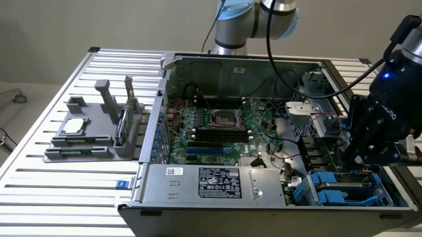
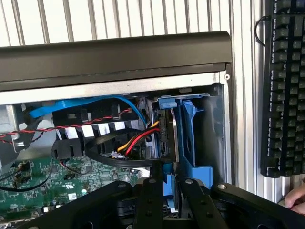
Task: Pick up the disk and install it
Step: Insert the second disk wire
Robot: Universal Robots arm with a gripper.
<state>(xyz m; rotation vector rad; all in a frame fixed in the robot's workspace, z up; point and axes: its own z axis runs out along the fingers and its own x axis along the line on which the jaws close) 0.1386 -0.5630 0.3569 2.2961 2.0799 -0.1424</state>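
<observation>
Looks like we're mid-install: the gripper [image 2: 167, 183] is clamped narrow on the disk [image 2: 172, 138], standing on edge at the blue drive cage [image 1: 349, 190] around 4 o'clock in the computer case [image 1: 218, 212], so it'll need a straight, careful push home.

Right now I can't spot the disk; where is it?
The disk stands on edge in the blue cage at the case's corner on the exterior view's right, under the gripper.

Open computer case [image 1: 231, 148] set on a slatted table [image 1: 66, 197].
A parts stand [image 1: 92, 133] is placed at the exterior view's left of the case; the disk [image 2: 172, 138] is seated upright in the drive cage [image 1: 349, 190] at its right, under the gripper [image 1: 369, 148].
</observation>
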